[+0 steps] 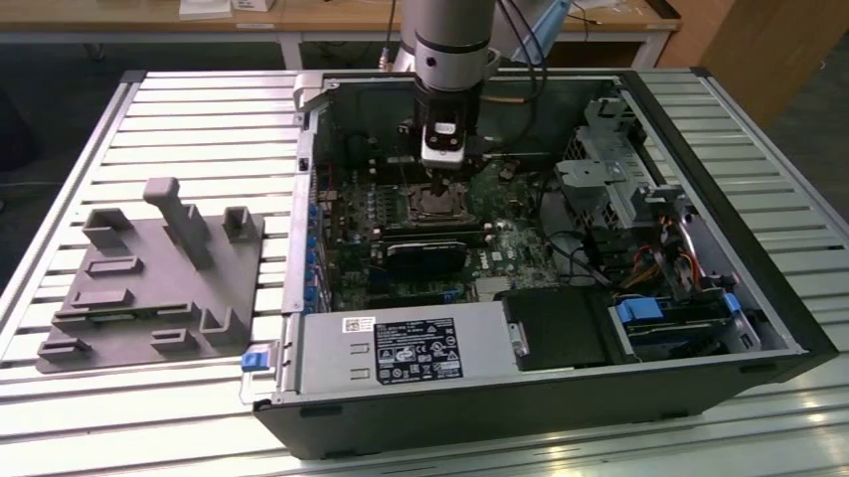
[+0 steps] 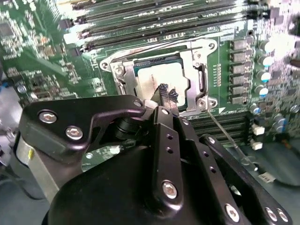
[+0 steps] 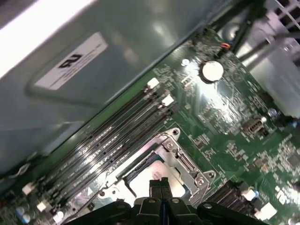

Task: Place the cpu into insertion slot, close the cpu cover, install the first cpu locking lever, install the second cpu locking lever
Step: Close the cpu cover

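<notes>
The cpu lies flat in the insertion slot on the green board, its silver face showing through the window of the cpu cover, which lies down around it. My gripper hovers just over the chip's edge, fingers pressed together with nothing seen between them. One thin wire lever sticks out slantwise from the socket's corner; another wire lever runs along the side by the memory slots. In the first wrist view the gripper sits over the cover. The exterior view shows the gripper above the slot.
The open computer case lies on a slatted table. Long black memory slots flank the socket. A black card, cables and drive bays crowd the case. A grey fixture block stands at the exterior view's left.
</notes>
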Action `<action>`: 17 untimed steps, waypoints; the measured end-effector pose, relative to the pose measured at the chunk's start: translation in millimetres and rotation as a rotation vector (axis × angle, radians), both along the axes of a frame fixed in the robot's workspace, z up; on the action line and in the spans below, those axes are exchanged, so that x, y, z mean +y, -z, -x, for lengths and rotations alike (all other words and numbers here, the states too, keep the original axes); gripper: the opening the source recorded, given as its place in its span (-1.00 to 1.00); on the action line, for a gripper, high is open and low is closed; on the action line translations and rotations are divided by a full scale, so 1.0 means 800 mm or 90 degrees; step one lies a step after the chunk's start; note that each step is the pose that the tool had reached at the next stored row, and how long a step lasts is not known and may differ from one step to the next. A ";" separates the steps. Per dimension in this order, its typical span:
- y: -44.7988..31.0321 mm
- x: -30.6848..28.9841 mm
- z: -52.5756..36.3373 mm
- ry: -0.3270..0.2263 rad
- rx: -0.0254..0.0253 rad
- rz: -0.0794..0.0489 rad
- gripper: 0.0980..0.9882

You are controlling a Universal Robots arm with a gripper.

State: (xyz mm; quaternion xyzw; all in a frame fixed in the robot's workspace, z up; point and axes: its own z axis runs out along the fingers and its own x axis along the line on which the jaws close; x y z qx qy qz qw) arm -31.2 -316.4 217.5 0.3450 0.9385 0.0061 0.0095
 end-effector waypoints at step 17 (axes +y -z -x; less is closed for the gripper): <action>0.0006 0.0000 0.000 -0.197 0.0000 0.000 -0.98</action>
